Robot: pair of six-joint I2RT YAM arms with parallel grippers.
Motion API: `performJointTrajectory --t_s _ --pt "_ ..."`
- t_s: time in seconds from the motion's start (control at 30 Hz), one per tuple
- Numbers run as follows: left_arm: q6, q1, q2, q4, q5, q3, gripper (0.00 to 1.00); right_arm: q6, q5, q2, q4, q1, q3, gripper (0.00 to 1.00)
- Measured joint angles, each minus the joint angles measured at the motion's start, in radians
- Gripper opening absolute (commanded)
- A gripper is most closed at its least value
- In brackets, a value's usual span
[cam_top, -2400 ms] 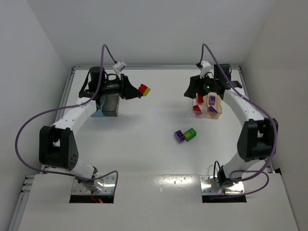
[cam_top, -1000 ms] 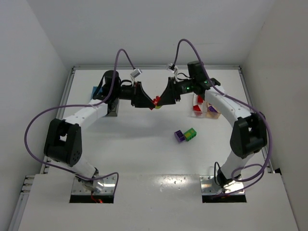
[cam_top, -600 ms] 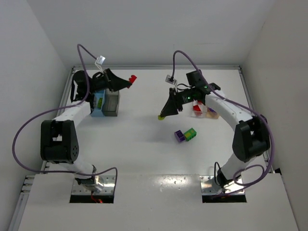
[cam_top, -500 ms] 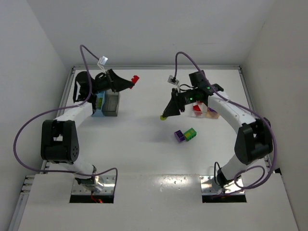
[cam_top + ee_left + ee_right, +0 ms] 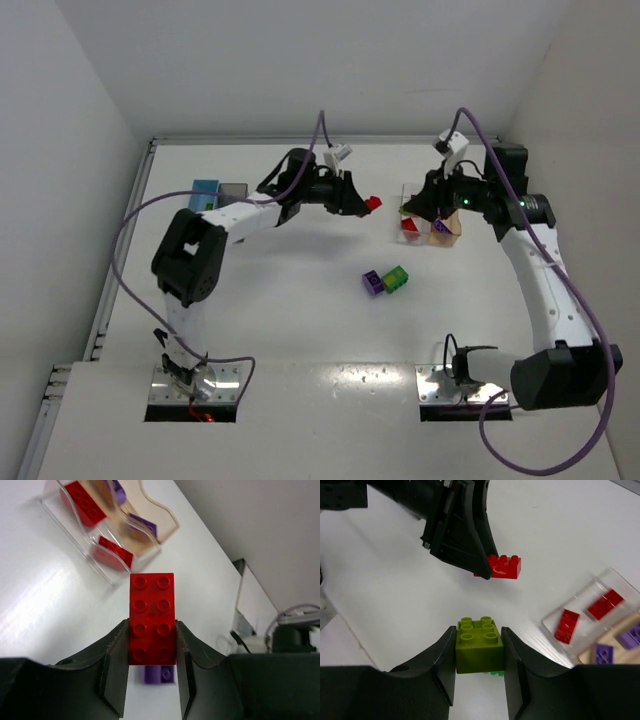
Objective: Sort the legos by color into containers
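The left claw [image 5: 151,632] is clenched on the rear end of a red two-by-four studded brick [image 5: 152,611]. The brick juts toward the clear rectangular bin [image 5: 75,532] at the upper left of the wrist view, short of it. The right claw [image 5: 479,652], grasping an olive-green square brick [image 5: 479,641], hangs near that bin, so the arms may collide. Released early, the red brick would land on the white counter [image 5: 300,290] or in the tan bin [image 5: 159,520] alongside.

purple brick [image 5: 160,674] blurred behind red brick [image 5: 152,617], tan bin [image 5: 620,649] cut off
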Motion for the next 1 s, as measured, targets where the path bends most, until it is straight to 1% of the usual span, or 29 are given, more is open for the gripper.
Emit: performJointTrajectory --t_s 0.07,0.17,0.2,0.3,0.4,0.5,0.6,0.7,0.77,0.9,0.93,1.0 --pt "0.011 -0.024 0.108 -0.048 -0.025 0.116 0.13 0.018 0.040 -0.034 0.003 -0.056 -0.018 0.00" --pt "0.024 -0.048 0.274 -0.128 -0.061 0.330 0.17 0.043 0.069 -0.060 0.011 -0.138 -0.041 0.00" --pt "0.029 -0.057 0.322 -0.139 -0.072 0.393 0.17 0.051 0.073 -0.062 0.013 -0.164 -0.046 0.00" --pt "0.037 -0.081 0.416 -0.166 -0.087 0.521 0.17 0.073 0.076 -0.064 0.016 -0.237 -0.055 0.00" --pt "0.036 -0.109 0.476 -0.172 -0.098 0.597 0.17 0.088 0.069 -0.070 0.019 -0.283 -0.060 0.00" --pt "0.028 -0.143 0.528 -0.167 -0.110 0.658 0.20 0.105 0.050 -0.082 0.023 -0.318 -0.069 0.00" --pt "0.016 -0.167 0.560 -0.158 -0.115 0.689 0.21 0.119 0.026 -0.088 0.026 -0.344 -0.072 0.00" --pt "0.003 -0.179 0.586 -0.148 -0.121 0.713 0.26 0.126 0.003 -0.089 0.031 -0.363 -0.072 0.00" --pt "-0.002 -0.183 0.600 -0.142 -0.122 0.725 0.31 0.129 -0.010 -0.088 0.035 -0.369 -0.072 0.01" --pt "-0.011 -0.183 0.626 -0.134 -0.132 0.735 0.53 0.140 -0.028 -0.085 0.037 -0.372 -0.072 0.01" --pt "-0.012 -0.183 0.631 -0.132 -0.134 0.737 0.60 0.141 -0.031 -0.082 0.037 -0.372 -0.072 0.01" --pt "-0.015 -0.183 0.636 -0.134 -0.140 0.738 0.66 0.144 -0.036 -0.076 0.037 -0.372 -0.072 0.01"
